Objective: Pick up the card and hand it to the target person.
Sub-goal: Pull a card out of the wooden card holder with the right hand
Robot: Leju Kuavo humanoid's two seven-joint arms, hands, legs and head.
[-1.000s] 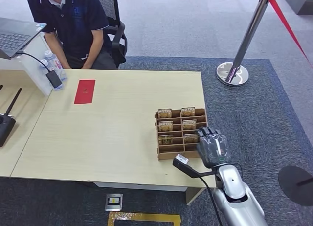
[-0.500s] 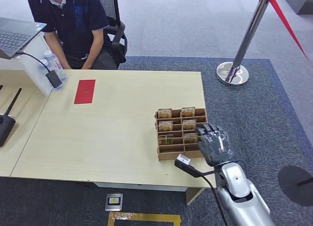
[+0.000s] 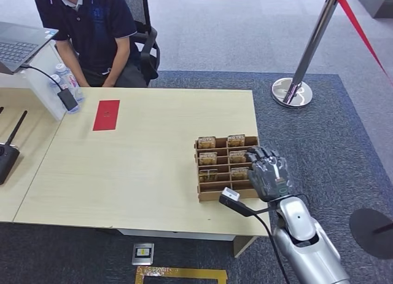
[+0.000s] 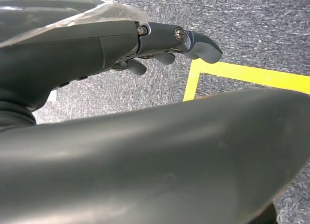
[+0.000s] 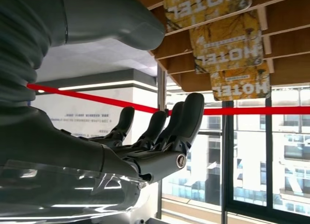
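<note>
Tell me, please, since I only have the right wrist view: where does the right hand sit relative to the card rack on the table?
Observer: In the head view the right hand is at the right end of the wooden card rack, over its right column of cards.
Operator: And where is the person?
Observer: The person sits at the far left corner of the table, well away from the rack.
Operator: Is the left hand busy?
Observer: The left hand hangs over the carpeted floor with nothing in it.
</note>
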